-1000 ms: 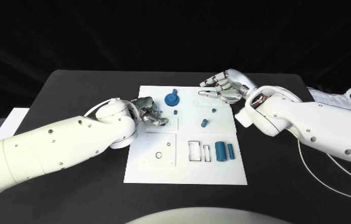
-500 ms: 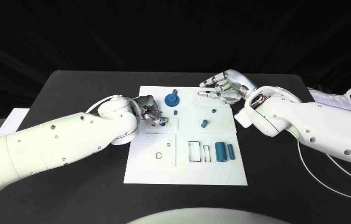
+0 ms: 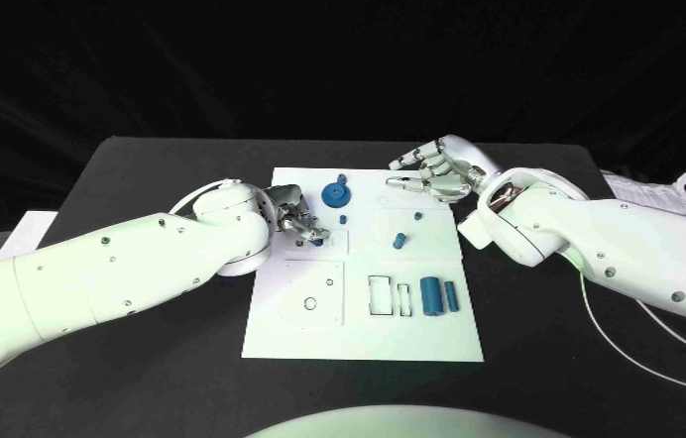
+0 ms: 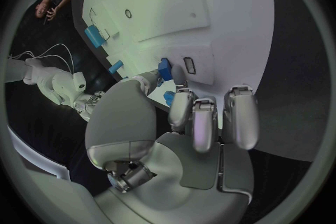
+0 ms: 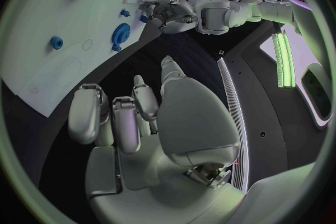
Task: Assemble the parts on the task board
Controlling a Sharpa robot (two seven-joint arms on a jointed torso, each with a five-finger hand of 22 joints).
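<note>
A small blue part point(image 4: 165, 70) sits at the tips of the left hand point(image 3: 290, 215), pinched between the thumb and a finger just above a rectangular slot point(image 4: 189, 65) in the task board point(image 3: 429, 339), on the board's left side about midway up. Judging from the task, this is an insertion in progress.

The chief risk is misalignment — if the part comes down tilted or off to one side of the slot, it may jam on the edge or skid across the smooth white surface. The fingers also hide the slot from the head view, so a small error could go unnoticed. A pinch this light could let the part twist or drop if it meets resistance.

The right hand point(image 3: 433, 172) hovers over the board's far right corner, fingers curled loosely apart and holding nothing; a careless sweep could knock the peg point(image 3: 400, 241) standing near it.

As for recesses: the blue gear point(image 3: 335, 195) stands on its post near the far edge, two blue cylinders point(image 3: 440, 296) lie side by side near the right edge beside an empty rectangular pocket point(image 3: 379, 295), and a round hole point(image 3: 310, 303) in the near-left panel is unfilled. The board lies flat on the black counter point(image 3: 158, 161).
</note>
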